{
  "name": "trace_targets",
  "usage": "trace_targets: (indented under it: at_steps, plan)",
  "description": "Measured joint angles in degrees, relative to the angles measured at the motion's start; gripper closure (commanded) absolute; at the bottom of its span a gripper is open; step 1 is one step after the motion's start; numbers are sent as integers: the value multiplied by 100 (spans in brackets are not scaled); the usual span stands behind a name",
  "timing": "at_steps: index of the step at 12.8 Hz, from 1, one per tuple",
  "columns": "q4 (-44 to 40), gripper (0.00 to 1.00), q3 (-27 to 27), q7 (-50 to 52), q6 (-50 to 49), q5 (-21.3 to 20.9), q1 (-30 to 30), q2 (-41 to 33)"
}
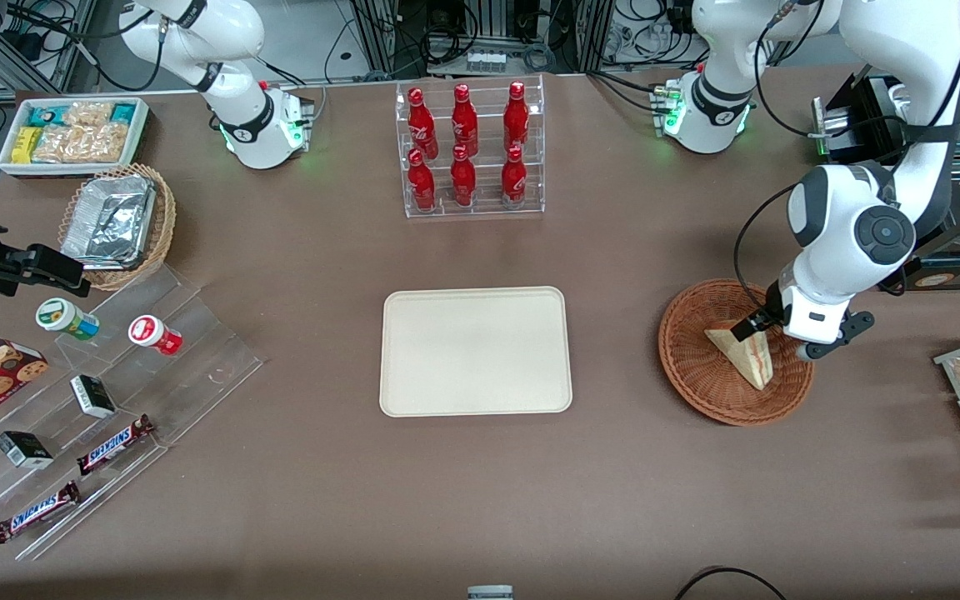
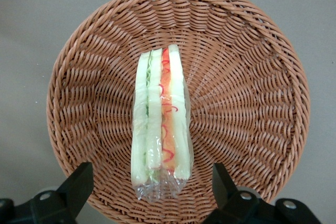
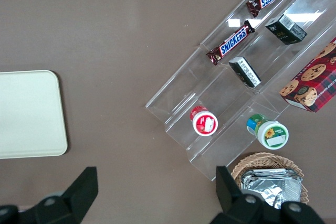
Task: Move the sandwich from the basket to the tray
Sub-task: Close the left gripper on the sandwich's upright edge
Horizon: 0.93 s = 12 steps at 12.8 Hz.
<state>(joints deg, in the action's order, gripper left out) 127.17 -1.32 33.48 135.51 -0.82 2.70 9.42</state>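
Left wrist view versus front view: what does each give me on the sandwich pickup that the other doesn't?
Only the left wrist view shows the gripper open, fingers straddling the sandwich, not touching it, and its red and green layers. Only the front view shows the tray, bare, toward the parked arm's end from the basket. Both show the sandwich lying in the basket.

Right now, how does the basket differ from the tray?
The basket is round, woven and reddish-brown; the tray is rectangular, smooth and cream. The basket holds the sandwich, with the open gripper above it; the tray is bare. The basket looks smaller. Both rest on the table.
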Motion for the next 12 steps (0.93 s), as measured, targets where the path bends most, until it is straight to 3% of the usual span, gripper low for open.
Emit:
trace_targets:
  at_steps: [6, 7, 8, 9, 10, 12]
  plan:
    - [-1, 0, -41, 11, 284, 0, 2, 303]
    - [-1, 5, -41, 11, 347, 0, 2, 376]
    - [-1, 27, -41, 12, 405, 0, 2, 436]
    - [-2, 71, -41, 12, 440, 0, 2, 483]
    - [-2, 100, -41, 14, 451, 0, 0, 515]
    - [-2, 100, -37, 14, 450, 0, -2, 533]
